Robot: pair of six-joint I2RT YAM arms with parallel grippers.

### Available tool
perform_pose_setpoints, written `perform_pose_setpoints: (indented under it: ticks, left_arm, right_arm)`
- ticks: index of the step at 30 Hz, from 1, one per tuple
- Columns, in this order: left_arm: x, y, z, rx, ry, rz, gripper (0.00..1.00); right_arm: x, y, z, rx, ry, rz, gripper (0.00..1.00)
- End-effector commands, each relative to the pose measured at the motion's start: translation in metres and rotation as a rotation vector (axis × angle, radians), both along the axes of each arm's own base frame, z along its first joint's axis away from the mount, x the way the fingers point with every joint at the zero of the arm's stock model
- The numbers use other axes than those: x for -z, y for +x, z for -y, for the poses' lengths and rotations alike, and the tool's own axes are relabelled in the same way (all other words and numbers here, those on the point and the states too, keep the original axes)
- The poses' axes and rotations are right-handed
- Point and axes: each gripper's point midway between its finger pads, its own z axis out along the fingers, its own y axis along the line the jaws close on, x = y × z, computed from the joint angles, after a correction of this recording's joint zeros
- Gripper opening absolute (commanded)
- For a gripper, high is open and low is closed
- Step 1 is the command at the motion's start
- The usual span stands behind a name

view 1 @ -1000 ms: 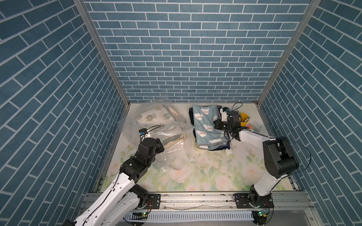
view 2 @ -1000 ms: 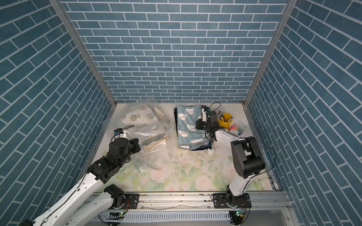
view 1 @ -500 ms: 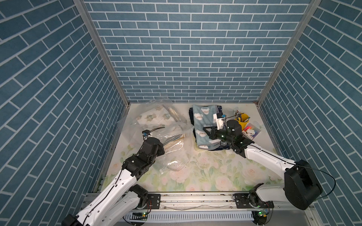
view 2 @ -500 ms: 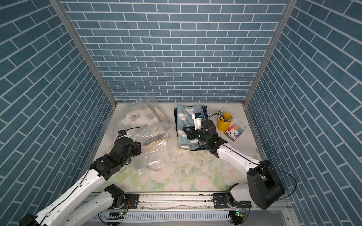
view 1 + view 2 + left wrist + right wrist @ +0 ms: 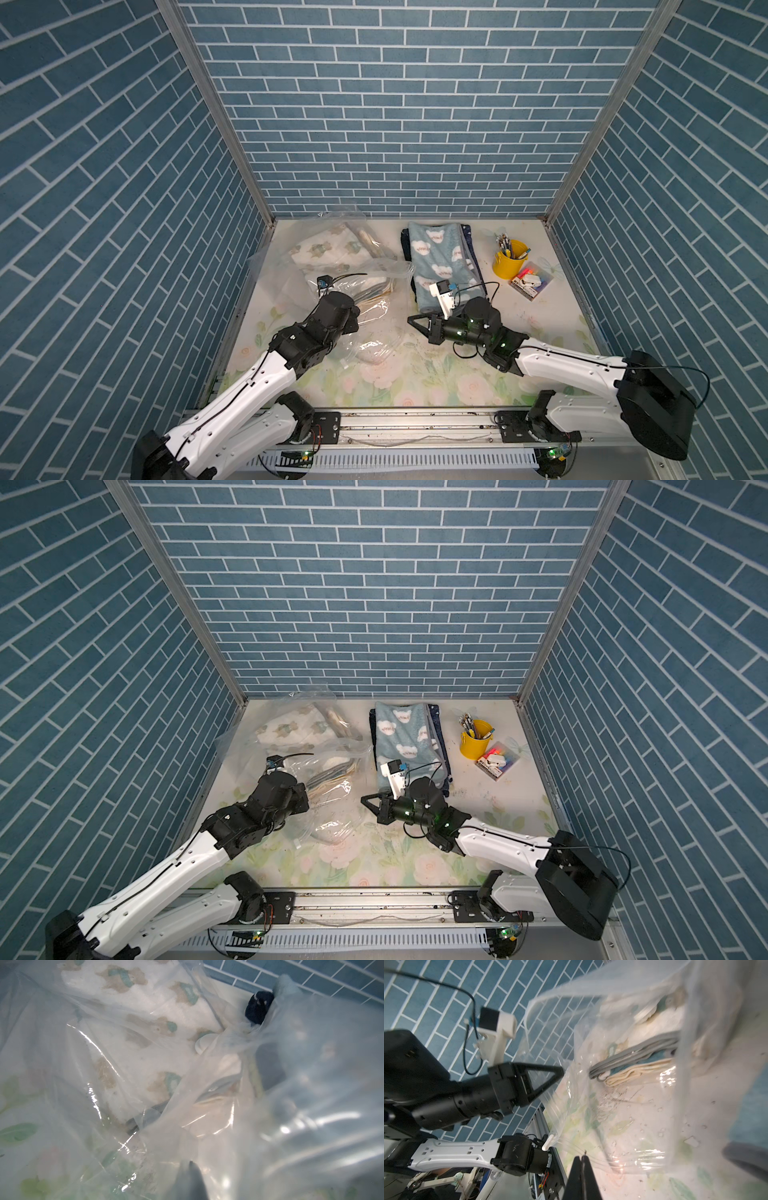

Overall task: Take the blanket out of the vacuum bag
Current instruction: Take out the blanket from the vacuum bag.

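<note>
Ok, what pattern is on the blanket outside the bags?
Blanket: light blue with white cloud-like shapes, clearest in a top view.

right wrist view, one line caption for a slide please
Left gripper, jaws shut, pinches the large clear crinkly plastic vacuum bag holding a folded cream and grey blanket

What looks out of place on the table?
Dark specks litter the floral mat beside the vacuum bag, like dirt or crumbs. The bag is crumpled, but I see no tear or spill.

glossy crinkled clear plastic vacuum bag (image 5: 376,328), fluffy cloth blanket (image 5: 328,251)
</note>
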Motion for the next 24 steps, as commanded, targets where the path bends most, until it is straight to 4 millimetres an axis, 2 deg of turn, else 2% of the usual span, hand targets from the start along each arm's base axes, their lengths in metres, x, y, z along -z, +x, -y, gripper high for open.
perform_pose_setpoints:
  ticks: [1,5,7,9,14,18,22,24]
  left_arm:
    - [-0.021,0.001,0.007,0.025,0.009,0.041,0.00]
    - [-0.034,-0.001,0.024,0.084,-0.007,0.065,0.00]
    - [-0.038,0.000,0.030,0.103,-0.004,0.073,0.00]
    - [-0.042,0.000,0.036,0.128,-0.009,0.078,0.00]
    - [-0.048,-0.002,0.042,0.163,-0.018,0.104,0.00]
    - [-0.057,-0.003,0.045,0.186,-0.042,0.134,0.00]
    - [-0.064,-0.003,0.049,0.203,-0.064,0.156,0.00]
    - [-0.066,-0.003,0.050,0.205,-0.070,0.162,0.00]
  right_arm:
    - [-0.026,-0.001,-0.020,0.056,0.149,-0.004,0.00]
    - [-0.020,-0.014,-0.056,0.017,0.163,-0.043,0.00]
    - [-0.006,-0.022,-0.078,-0.046,0.121,-0.064,0.00]
    - [0.010,-0.025,-0.091,-0.084,0.107,-0.105,0.00]
    - [0.037,-0.007,-0.108,-0.091,0.050,-0.146,0.00]
    - [0.057,-0.016,-0.132,-0.173,0.002,-0.174,0.00]
    - [0.071,-0.006,-0.149,-0.189,0.016,-0.225,0.00]
    - [0.070,0.000,-0.155,-0.179,0.029,-0.226,0.00]
